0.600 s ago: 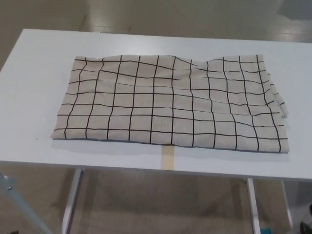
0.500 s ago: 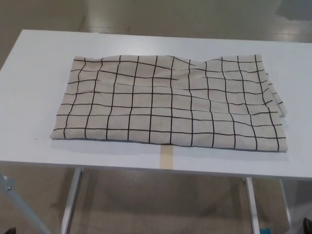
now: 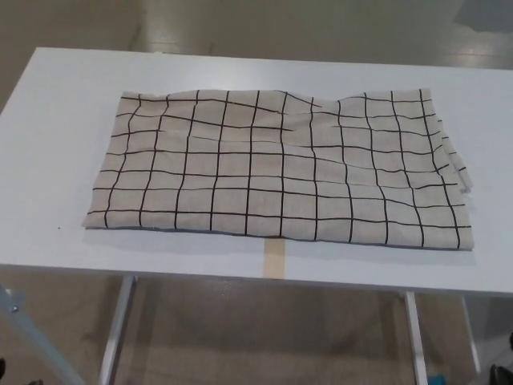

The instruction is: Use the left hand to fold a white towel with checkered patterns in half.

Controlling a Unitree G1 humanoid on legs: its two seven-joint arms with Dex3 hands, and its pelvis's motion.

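Nothing on the table has moved since the earlier frames; only the camera has drifted slightly. The beige cloth towel with a black grid pattern (image 3: 280, 172) lies spread across the middle of the white rectangular table (image 3: 48, 120), rumpled along its far edge and at the right end, its near edge just above a strip of tan tape (image 3: 275, 258). The hands are barely in view at the bottom corners, so their fingers cannot be judged. Folding has not begun. The risk: a one-handed pinch may drag the whole towel instead of lifting one end, leaving a skewed fold.
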